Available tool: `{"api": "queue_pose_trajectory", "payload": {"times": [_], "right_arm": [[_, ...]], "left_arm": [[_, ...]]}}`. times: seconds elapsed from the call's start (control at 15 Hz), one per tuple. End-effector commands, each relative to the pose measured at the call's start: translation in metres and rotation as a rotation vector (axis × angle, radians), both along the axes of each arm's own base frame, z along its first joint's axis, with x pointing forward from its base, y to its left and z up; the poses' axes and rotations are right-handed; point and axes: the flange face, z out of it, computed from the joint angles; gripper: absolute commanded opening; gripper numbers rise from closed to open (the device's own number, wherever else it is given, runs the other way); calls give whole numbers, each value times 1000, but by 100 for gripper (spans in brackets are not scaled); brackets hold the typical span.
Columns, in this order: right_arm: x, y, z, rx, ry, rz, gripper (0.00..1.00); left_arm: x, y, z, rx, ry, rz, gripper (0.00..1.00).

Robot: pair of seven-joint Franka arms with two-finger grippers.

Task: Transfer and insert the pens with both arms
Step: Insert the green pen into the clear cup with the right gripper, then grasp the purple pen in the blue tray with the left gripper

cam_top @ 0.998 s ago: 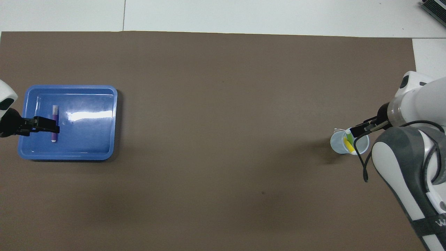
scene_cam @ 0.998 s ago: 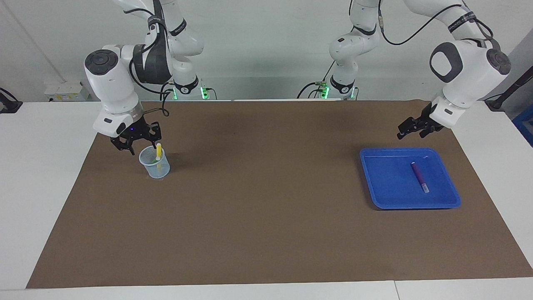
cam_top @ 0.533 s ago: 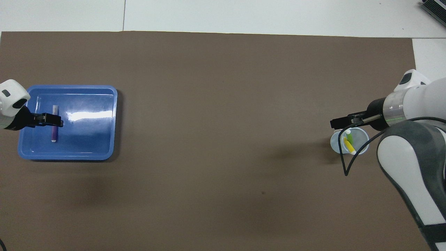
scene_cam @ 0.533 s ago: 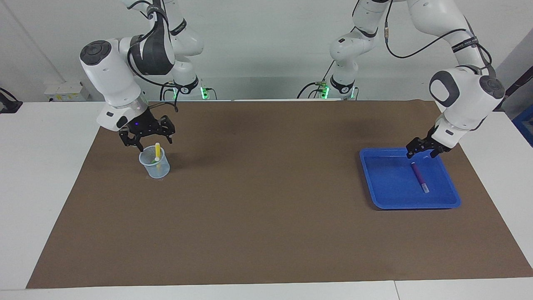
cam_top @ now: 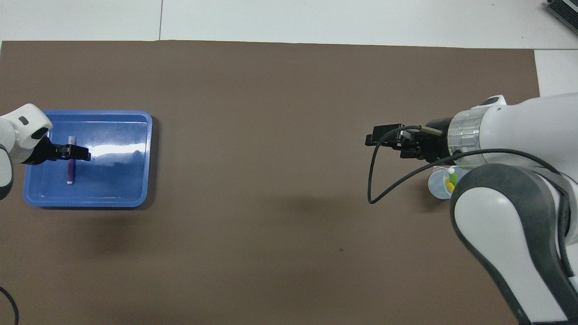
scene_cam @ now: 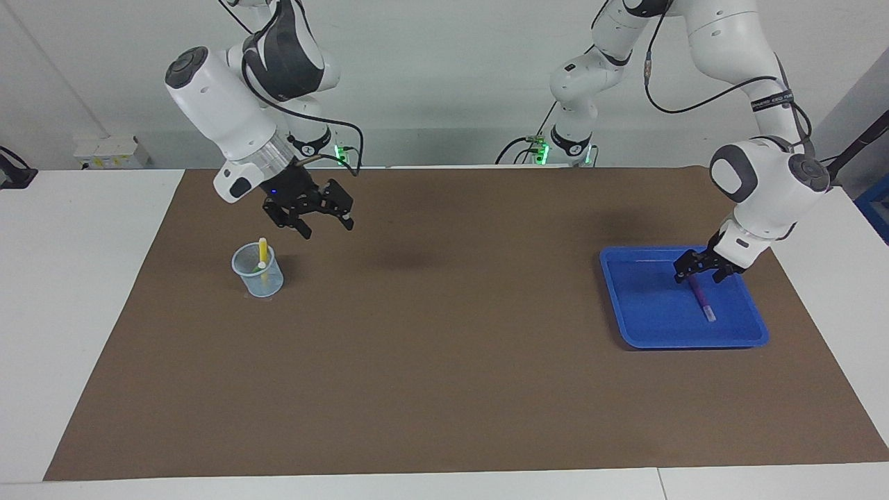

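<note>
Facing view: left end effector (scene_cam: 702, 269) drops onto the purple pen (scene_cam: 701, 297).
It has descended into the blue tray (scene_cam: 646, 326), jaws wide; right end effector (scene_cam: 317, 219), empty and wide, has left the cup (scene_cam: 258, 272) holding yellow and green pens.

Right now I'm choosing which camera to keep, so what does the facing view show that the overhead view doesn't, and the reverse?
Only the facing view shows both arms' bases and the yellow pen standing clear in the cup. Only the overhead view shows the right arm covering part of the cup. Both show the purple pen in the blue tray under the open left gripper, and the right gripper over the mat.
</note>
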Motion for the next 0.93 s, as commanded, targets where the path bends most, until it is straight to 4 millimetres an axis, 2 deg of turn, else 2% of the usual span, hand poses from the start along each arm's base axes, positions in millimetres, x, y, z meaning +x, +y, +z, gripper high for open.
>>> {"api": "queue_pose_trajectory", "payload": {"times": [0.0, 0.2, 0.4, 0.47, 0.53, 0.73, 0.87], "right_arm": [[-2, 32, 8, 66, 12, -105, 100], [-9, 61, 7, 93, 6, -174, 100], [-11, 71, 9, 105, 7, -199, 100], [-13, 76, 8, 105, 9, -192, 100], [-15, 82, 7, 105, 14, -187, 100], [-14, 85, 1, 101, 22, -185, 100], [-14, 85, 1, 101, 21, -184, 100]], "left_arm": [[14, 25, -17, 35, -16, -29, 100], [18, 30, -27, 44, -15, -44, 100], [19, 29, -33, 40, -26, -44, 100], [19, 29, -39, 36, -30, -42, 98], [19, 30, -42, 36, -29, -43, 89], [16, 40, -45, 33, -25, -39, 87], [15, 40, -48, 34, -30, -39, 77]]}}
